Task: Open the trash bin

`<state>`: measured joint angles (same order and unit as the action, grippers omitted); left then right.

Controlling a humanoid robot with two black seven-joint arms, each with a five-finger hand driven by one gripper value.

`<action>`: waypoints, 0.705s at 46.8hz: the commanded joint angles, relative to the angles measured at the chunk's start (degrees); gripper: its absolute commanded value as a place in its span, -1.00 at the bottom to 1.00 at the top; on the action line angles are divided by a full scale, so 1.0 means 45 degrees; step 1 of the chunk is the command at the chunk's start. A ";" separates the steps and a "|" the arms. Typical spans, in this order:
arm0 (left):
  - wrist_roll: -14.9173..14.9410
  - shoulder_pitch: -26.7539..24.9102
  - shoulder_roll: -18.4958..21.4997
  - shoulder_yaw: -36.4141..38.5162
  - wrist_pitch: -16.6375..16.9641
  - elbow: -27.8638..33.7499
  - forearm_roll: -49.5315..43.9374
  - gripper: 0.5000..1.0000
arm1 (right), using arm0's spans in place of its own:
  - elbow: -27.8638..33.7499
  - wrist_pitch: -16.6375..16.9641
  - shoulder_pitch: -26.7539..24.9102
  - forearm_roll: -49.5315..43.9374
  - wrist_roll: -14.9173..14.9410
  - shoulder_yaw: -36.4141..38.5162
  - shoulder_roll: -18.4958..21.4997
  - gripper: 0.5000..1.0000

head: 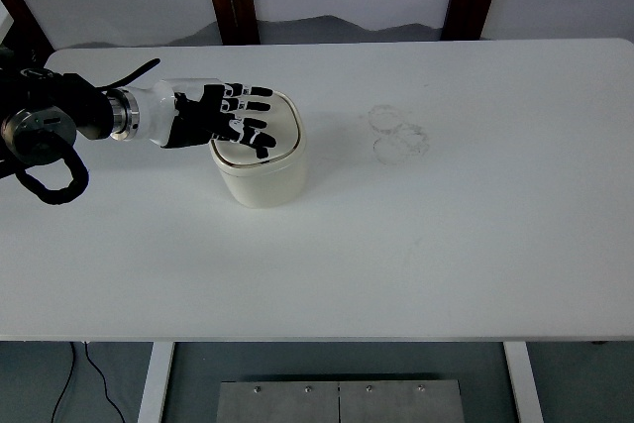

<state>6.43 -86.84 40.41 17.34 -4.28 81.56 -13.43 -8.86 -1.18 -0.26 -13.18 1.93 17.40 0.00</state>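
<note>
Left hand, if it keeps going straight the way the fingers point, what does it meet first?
The left hand points right across the trash bin, over its lid. Past the bin, only bare white table with faint ring marks lies in line. Its height over the lid is unclear.

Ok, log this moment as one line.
left hand: open, fingers spread over bin lid | bin: upright on table, lid looks closed | right hand: not in view
</note>
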 commanded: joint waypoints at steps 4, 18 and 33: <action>-0.0004 -0.0018 0.0004 -0.0006 -0.0007 0.0001 -0.0005 1.00 | -0.0003 0.0008 0.0000 0.0000 0.0000 0.0000 0.0000 0.98; -0.0004 -0.0329 0.0121 -0.0084 -0.0065 0.0001 -0.0005 1.00 | -0.0003 0.0008 0.0000 0.0020 0.0000 0.0000 0.0000 0.98; -0.0004 -0.0721 0.0453 -0.0709 -0.0104 -0.0331 -0.0005 1.00 | -0.0003 0.0008 0.0000 0.0000 0.0000 0.0020 0.0000 0.98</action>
<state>6.41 -90.07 41.89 14.73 -4.66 80.27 -13.48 -8.88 -1.15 -0.27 -13.11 1.94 17.48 0.00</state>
